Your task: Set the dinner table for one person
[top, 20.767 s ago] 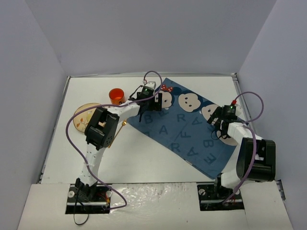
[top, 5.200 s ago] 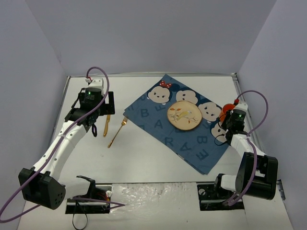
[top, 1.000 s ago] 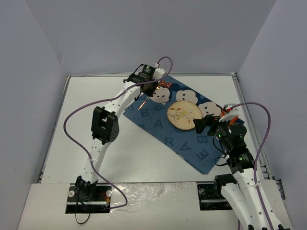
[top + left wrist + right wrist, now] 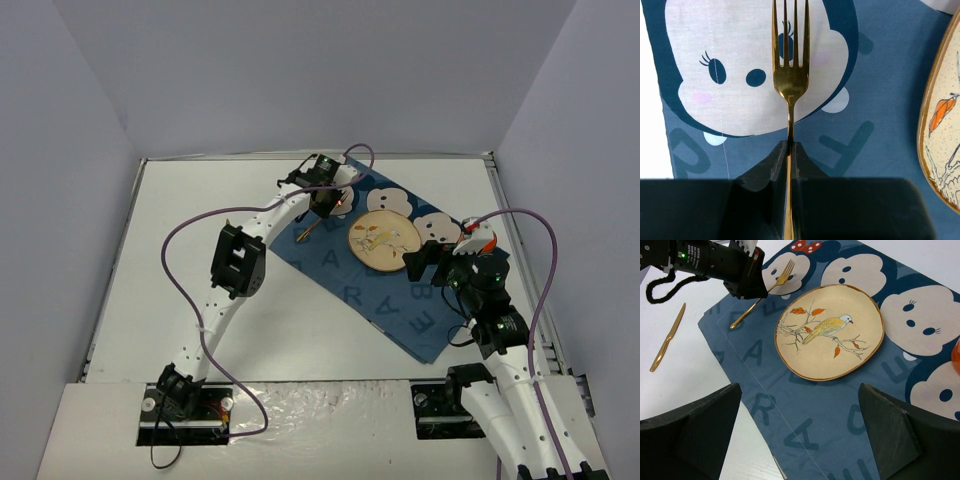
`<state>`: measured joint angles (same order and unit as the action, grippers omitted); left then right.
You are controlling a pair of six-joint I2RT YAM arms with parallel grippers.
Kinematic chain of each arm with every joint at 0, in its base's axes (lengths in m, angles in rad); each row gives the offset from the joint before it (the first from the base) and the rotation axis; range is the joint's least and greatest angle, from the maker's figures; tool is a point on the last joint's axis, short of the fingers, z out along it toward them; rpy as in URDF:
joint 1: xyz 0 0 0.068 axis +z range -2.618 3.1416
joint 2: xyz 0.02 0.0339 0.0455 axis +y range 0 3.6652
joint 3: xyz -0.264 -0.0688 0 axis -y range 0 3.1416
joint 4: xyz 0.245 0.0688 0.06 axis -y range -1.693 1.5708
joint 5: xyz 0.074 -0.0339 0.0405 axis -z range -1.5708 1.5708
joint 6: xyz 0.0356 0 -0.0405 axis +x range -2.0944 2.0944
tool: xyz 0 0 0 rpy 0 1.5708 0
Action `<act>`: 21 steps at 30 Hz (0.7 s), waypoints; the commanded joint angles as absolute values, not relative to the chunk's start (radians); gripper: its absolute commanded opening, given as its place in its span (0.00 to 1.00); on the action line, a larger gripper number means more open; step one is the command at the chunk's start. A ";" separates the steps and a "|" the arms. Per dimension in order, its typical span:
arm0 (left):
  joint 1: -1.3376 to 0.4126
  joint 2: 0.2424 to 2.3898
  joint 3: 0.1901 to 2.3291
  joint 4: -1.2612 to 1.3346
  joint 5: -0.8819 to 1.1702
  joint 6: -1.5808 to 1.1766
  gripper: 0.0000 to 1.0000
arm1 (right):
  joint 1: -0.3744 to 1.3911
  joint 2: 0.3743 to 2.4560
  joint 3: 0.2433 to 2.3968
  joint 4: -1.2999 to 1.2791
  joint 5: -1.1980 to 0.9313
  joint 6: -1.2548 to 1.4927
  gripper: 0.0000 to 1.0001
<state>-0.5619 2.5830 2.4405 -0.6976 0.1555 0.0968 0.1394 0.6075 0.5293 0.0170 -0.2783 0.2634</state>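
- Top external: the left gripper holds the fork low above the cloth, left of the plate, on the white dinner table. We judge that a release from height could leave the fork askew. The right gripper sits beside the plate, and its jaws are hard to read here.
- Left wrist: only here do we see the jaws clamped on the fork's thin handle, with the tines over a mouse face. So narrow a pinch could let it pivot.
- Right wrist: the 2 fingers stand wide apart, holding nothing. This view alone shows the knife on bare table, off the cloth.
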 commanded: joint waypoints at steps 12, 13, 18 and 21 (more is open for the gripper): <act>-0.534 2.344 2.332 -0.537 0.136 -0.049 0.50 | 0.148 0.570 0.567 0.056 -0.311 0.264 1.00; -0.530 2.286 2.274 -0.513 0.127 -0.063 0.50 | 0.148 0.565 0.568 0.056 -0.318 0.265 1.00; -0.470 2.012 1.913 -0.404 0.049 -0.156 0.61 | 0.149 0.539 0.571 0.054 -0.349 0.265 1.00; -0.414 1.834 1.681 -0.355 0.026 -0.203 0.68 | 0.151 0.528 0.569 0.052 -0.363 0.271 1.00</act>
<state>-0.4975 2.1244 1.8850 -0.5176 0.0962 -0.0993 0.1396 0.5410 0.5293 -0.0043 -0.3188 0.2646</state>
